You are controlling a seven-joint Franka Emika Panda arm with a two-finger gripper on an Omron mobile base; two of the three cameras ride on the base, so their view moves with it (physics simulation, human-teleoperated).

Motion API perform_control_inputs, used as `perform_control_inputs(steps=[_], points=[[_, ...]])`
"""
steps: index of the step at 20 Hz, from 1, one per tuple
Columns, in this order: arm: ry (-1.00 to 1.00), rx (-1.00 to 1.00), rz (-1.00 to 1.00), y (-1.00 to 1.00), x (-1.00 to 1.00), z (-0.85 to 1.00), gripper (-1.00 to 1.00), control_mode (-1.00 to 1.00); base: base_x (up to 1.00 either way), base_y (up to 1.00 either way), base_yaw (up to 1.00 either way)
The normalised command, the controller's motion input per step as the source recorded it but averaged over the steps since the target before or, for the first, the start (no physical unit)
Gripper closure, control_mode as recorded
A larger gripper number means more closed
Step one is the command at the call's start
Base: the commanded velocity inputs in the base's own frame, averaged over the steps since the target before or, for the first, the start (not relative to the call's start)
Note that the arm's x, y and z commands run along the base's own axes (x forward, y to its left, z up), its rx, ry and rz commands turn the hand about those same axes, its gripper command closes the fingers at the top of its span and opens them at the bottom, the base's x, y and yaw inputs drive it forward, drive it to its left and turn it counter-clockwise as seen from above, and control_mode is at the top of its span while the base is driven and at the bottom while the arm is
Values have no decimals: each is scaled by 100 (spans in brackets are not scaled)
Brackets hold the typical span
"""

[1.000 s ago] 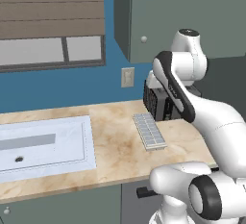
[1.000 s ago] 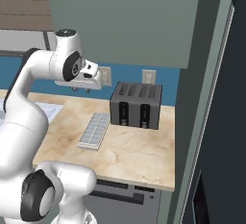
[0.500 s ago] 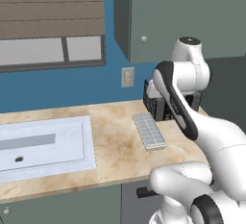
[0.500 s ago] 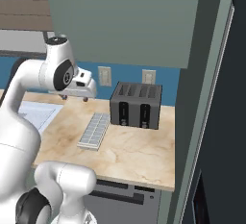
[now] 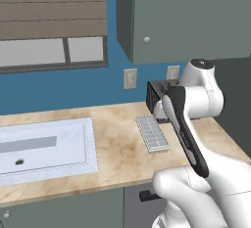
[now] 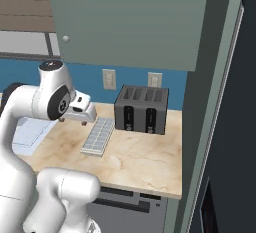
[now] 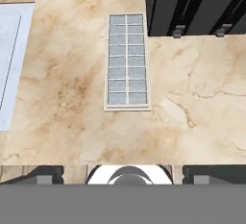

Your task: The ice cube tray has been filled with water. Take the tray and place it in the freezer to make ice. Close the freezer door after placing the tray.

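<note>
One flat pale grey-white ice cube tray (image 7: 127,60) with a grid of square cells, seen lying flat on the beige marbled worktop (image 7: 67,74), long side running away from the front edge, far end just beside one black slotted toaster (image 6: 141,109). One white inset sink (image 5: 44,146) well apart on the other side, cut off at the frame edge. Two wall sockets (image 5: 130,78) above. Gripper (image 7: 123,172) over the worktop's near edge, jaws wide apart, holding nothing; fingertips barely visible. Toaster mostly hidden behind the arm in left base view

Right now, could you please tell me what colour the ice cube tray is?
Pale grey-white, with greyish-blue cells; the ice cube tray shows best in the hand view.
</note>
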Motion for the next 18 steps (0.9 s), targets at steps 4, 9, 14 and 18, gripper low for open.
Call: perform_control_inputs(steps=[4,9,14,18], points=[[0,7,-6,0,-47,-14,-100,-100,0,0,0],[0,12,-8,-2,-45,-13,-100,-100,0,0,0],[-2,20,-5,-21,-30,-20,-100,-100,0,0,0],[0,21,-1,-25,0,-3,-100,-100,0,0,0]])
